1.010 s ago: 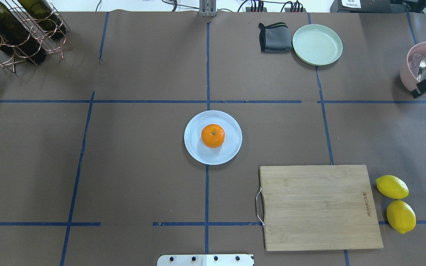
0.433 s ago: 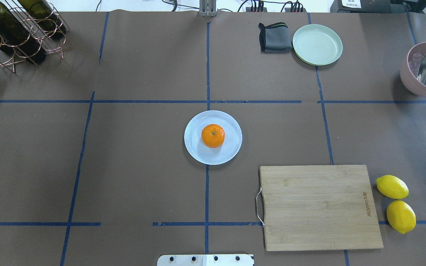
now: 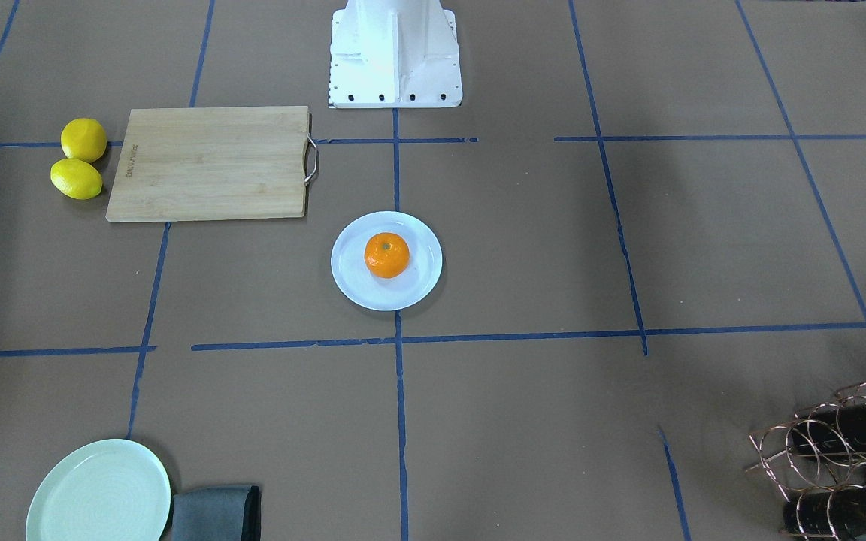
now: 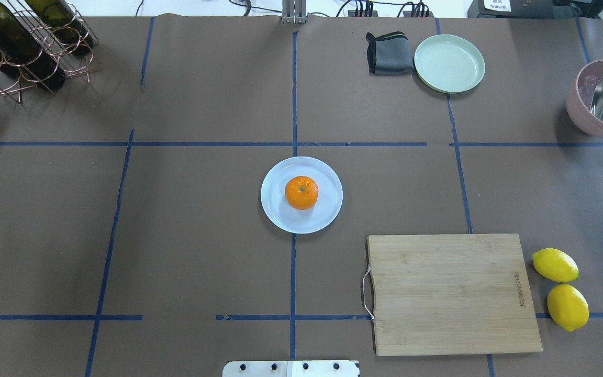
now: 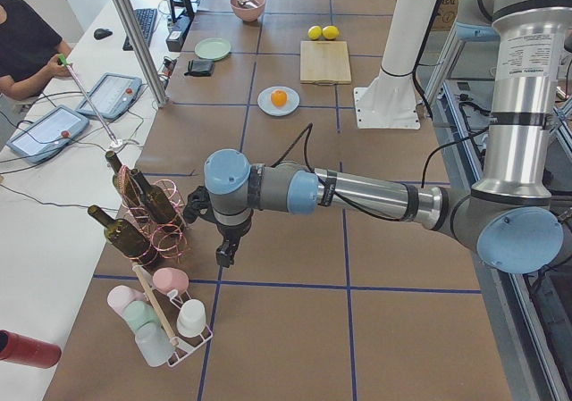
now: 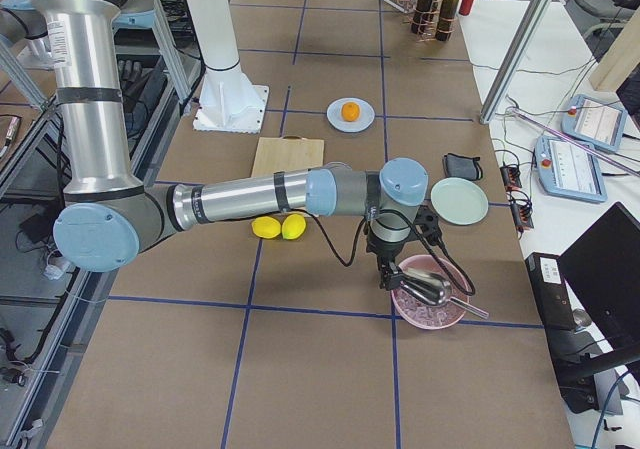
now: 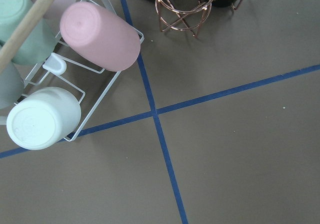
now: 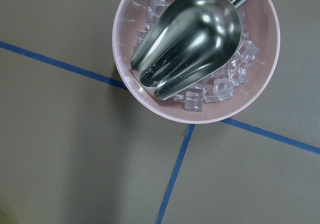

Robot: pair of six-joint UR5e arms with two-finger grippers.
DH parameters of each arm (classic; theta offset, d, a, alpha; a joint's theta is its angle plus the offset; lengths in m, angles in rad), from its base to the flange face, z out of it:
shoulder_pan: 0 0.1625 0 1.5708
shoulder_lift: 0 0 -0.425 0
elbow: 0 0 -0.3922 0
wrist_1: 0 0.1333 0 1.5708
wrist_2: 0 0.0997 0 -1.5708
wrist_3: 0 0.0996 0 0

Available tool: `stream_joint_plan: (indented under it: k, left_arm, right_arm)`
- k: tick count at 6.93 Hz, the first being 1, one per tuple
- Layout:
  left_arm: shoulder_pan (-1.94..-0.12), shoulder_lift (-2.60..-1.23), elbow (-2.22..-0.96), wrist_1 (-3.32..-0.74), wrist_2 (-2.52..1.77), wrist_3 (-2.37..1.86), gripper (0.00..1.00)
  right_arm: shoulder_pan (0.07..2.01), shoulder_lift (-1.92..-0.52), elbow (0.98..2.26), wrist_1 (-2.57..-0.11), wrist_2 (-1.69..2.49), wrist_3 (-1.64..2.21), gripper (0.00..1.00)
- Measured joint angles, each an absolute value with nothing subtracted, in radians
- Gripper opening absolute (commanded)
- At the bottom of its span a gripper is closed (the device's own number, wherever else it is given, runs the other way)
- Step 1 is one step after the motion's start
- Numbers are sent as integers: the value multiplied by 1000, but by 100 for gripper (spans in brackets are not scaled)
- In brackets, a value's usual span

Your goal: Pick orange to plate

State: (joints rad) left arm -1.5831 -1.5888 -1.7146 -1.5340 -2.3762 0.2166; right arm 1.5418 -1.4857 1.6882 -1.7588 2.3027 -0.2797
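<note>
R pincer [image 6: 388, 277] gone from overhead, opening unclear; orange [image 4: 301, 192] on plate [image 4: 278, 214].

- Table [image 4: 202, 235]: brown-papered, blue tape grid.
- Pink bowl [image 6: 432, 321] seemingly just beneath right gripper [image 6: 389, 279].
- Cup rack [image 5: 198, 337], bottle rack [image 5: 168, 238] near left gripper [image 5: 223, 258].
- Plate [image 4: 327, 212] well apart from both.

Cutting board [image 4: 456, 294] beside two lemons [image 4: 555, 265]; grey cloth [image 4: 388, 52] beside mint plate [image 4: 449, 63]; scoop [image 8: 187, 39] in pink ice bowl [image 8: 124, 39]

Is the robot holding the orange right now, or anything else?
No. The orange rests free on the plate; the left end effector and right end effector hang far off, seemingly empty.
</note>
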Motion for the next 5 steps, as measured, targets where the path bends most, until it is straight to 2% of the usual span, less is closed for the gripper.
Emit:
stream_joint_plan:
  k: [5]
  left_arm:
    - [-1579,-1582,-1723,-1585,-2378,215,100]
  right_arm:
    - [1542,-1475,1660,-1746,2355,-255,100]
